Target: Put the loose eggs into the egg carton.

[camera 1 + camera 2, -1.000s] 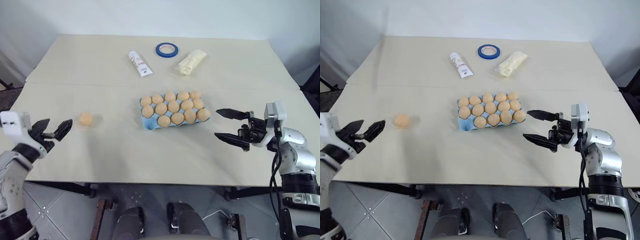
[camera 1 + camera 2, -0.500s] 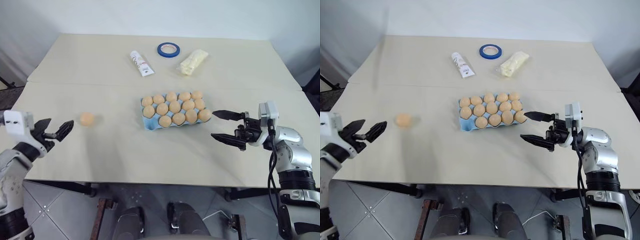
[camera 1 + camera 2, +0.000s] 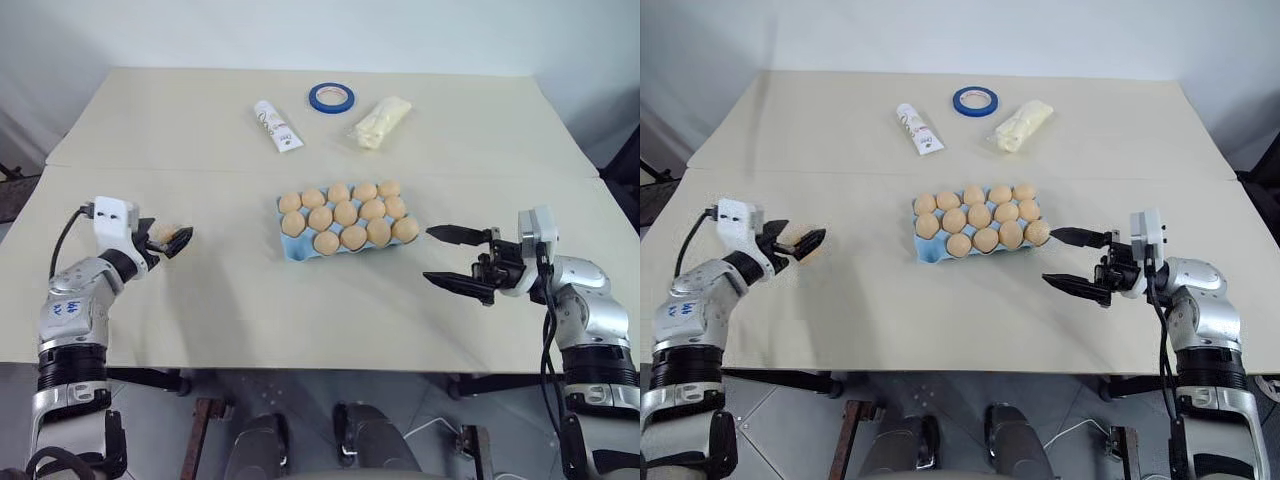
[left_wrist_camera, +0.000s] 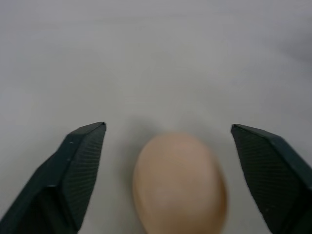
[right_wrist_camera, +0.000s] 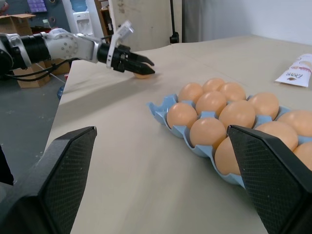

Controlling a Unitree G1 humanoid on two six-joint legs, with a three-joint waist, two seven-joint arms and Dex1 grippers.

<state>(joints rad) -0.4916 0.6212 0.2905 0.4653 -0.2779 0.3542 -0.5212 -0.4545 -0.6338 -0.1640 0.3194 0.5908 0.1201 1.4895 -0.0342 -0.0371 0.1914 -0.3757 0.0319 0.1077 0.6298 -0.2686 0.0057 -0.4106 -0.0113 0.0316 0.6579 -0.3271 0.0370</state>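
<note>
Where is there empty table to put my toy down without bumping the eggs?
The table is bare along the near edge, between the left gripper and the right gripper. It is also bare between the egg carton and the tube. It is crowded around the loose egg.

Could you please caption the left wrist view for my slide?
Left gripper with open jaws either side of a loose egg on the table.

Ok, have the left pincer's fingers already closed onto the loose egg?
No: in the left wrist view the left pincer straddles the egg, with table showing between it and each finger.
</note>
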